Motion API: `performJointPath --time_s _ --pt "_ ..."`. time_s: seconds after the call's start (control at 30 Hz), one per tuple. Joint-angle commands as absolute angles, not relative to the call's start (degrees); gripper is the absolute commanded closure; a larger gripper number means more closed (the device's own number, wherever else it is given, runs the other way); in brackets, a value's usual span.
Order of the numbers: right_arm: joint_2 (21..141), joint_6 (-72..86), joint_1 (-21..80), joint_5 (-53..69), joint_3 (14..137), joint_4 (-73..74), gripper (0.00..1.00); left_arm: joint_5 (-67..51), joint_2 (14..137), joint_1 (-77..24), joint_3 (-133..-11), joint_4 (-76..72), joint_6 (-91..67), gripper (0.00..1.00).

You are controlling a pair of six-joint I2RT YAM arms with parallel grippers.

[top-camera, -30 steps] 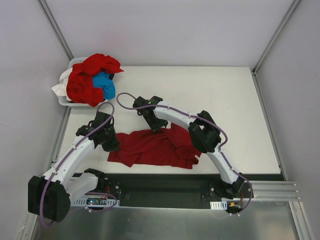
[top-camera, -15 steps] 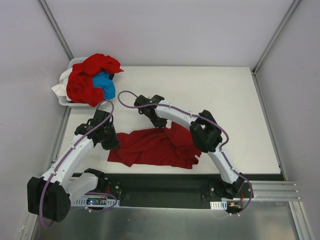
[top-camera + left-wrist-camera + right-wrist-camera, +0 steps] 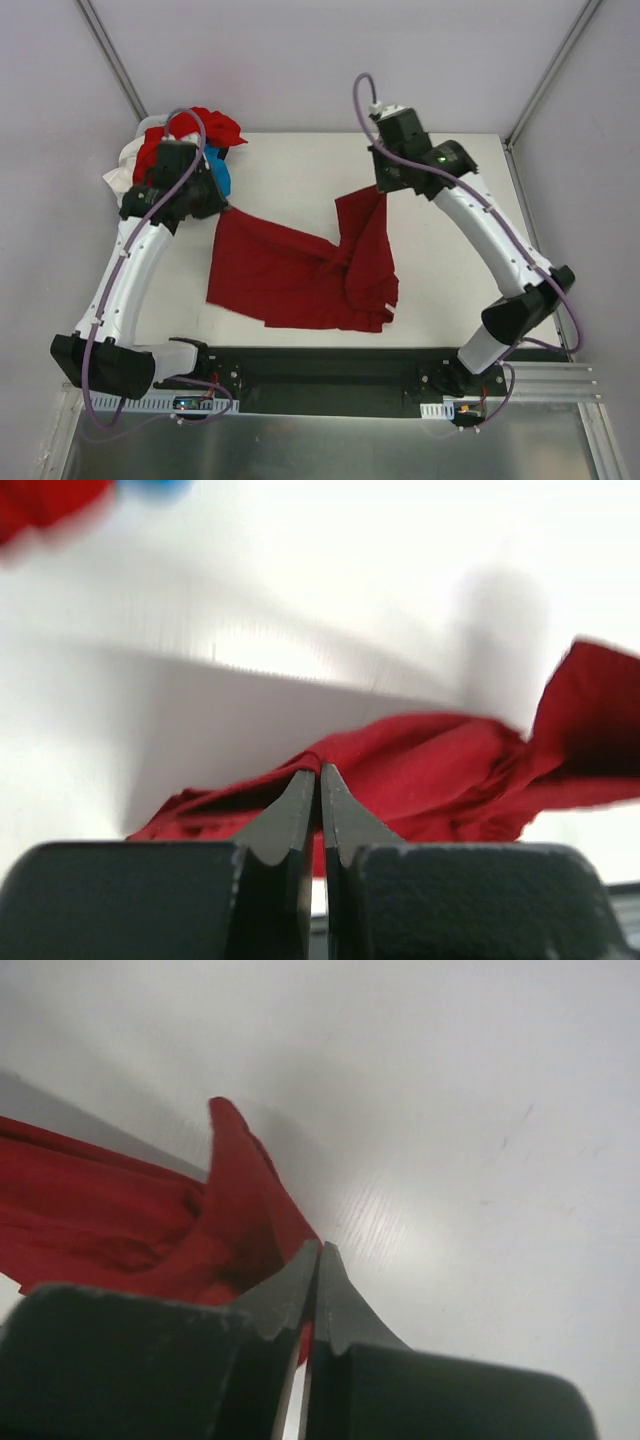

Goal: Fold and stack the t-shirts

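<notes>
On worktop (image 3: pixel 450 260), left jaws pinching shut on far-left corner of red shirt (image 3: pixel 290 275); right jaws clamping far-right corner. Both corners hanging raised, rest lying rumpled.

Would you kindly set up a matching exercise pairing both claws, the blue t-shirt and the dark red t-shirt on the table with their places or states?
1. left claw
2. right claw
3. blue t-shirt
4. dark red t-shirt

A. tucked in the red heap, far left
B. shut on that shirt's right end
C. spread out, pulled between both claws
D. shut on that shirt's left corner

Pairs: 1-D, 2-B, 3-A, 4-C.
</notes>
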State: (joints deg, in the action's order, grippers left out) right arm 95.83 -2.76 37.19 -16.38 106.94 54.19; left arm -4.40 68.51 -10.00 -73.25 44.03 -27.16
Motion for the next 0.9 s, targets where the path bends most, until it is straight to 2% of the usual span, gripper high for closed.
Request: performJointPath --time_s 0.0,0.03,0.23,0.4,0.5,0.67,0.7,0.8,0.87 --pt "89.39 -12.18 31.30 -12.31 113.72 50.55 0.99 -0.44 73.28 -7.66 -90.41 40.08 -20.75 1.00" --pt "87.73 -13.35 28.33 -9.96 115.99 47.75 0.99 -0.27 74.43 -7.30 -96.36 39.47 -19.70 1.00" --pt "85.08 -14.59 14.79 7.35 119.70 34.91 0.99 -2.01 82.08 -5.71 -112.73 36.12 -16.87 1.00" --pt "86.65 -13.45 10.29 14.14 125.94 29.80 0.99 -0.27 85.60 -4.92 -121.45 35.95 -18.80 1.00" --pt "88.06 -12.83 9.84 17.57 130.50 27.96 0.99 -0.35 85.17 -3.08 -122.78 35.95 -26.78 1.00" --pt "85.96 -12.39 9.58 20.56 130.52 23.82 0.99 -0.79 79.56 -2.81 -114.46 36.21 -36.12 1.00" --pt "84.39 -12.74 9.58 21.00 128.95 24.08 0.99 -4.10 78.24 -2.81 -112.08 36.21 -37.69 1.00" --pt "80.52 -13.01 9.49 21.71 122.11 24.52 0.99 -8.78 72.09 -5.09 -99.09 36.30 -40.42 1.00" --pt "76.22 -13.01 9.58 20.66 112.88 24.79 0.99 -7.30 67.09 -9.12 -87.93 36.39 -41.57 1.00"
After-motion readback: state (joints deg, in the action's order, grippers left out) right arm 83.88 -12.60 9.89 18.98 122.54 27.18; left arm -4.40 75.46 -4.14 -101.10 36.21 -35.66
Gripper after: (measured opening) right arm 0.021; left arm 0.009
